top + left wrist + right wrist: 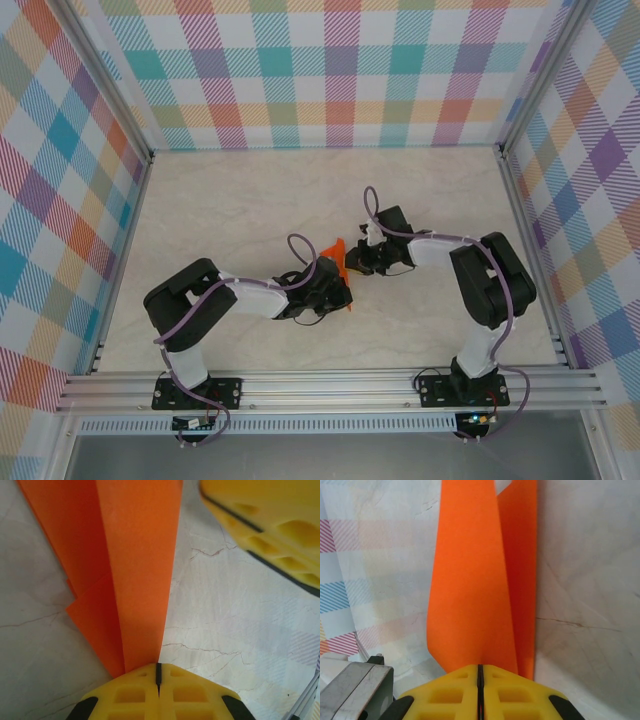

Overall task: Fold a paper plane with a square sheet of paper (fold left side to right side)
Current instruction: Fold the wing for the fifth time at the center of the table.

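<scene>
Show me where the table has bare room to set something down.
Bare: the far table strip along the plaid back wall, and the near middle between both arm bases. Crowded: centre, where left pincer and right pincer clamp the orange paper.

A robot lab cell: aluminium frame (pixel 330 388), plaid backdrop walls (pixel 330 70) (marble-look tabletop (pixel 250 200)).

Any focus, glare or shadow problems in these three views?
Top external: even light, sharp, soft shadows only. Left wrist: table veins sharp, left gripper soft-edged, no glare. Right wrist: paper close and slightly soft, right gripper blurred at the bottom edge.
</scene>
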Robot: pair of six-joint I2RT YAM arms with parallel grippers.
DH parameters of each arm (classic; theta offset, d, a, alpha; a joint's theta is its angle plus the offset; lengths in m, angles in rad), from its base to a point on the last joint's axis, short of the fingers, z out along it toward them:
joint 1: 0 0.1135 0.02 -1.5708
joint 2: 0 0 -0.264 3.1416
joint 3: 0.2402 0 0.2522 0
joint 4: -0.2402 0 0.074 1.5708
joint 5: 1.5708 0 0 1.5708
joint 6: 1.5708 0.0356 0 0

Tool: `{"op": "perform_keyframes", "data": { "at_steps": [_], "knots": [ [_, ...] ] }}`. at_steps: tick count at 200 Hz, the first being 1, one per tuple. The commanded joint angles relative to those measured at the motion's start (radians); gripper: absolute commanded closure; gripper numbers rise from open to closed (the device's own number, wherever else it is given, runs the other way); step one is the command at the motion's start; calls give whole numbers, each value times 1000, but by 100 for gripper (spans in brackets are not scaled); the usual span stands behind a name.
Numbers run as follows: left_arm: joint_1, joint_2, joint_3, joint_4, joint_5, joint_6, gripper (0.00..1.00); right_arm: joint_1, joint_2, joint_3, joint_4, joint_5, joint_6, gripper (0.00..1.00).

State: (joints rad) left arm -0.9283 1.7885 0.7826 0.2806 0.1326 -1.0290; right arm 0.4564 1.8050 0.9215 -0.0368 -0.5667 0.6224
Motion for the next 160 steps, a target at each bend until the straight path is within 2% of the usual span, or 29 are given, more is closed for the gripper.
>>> {"op": "perform_keyframes", "data": {
  "at_steps": [1,114,144,160],
  "knots": [
    [-17,24,-22,-185,-11,6,100,19,23,-18,63,-25,17,90],
    [-20,33,-26,-171,2,4,100,21,184,163,-76,131,-71,90],
    [-19,-6,-51,-96,15,4,100,23,189,154,-114,145,-90,91],
    [-13,-67,-68,-62,19,22,94,24,187,142,-122,148,-100,91]
  ]
}}
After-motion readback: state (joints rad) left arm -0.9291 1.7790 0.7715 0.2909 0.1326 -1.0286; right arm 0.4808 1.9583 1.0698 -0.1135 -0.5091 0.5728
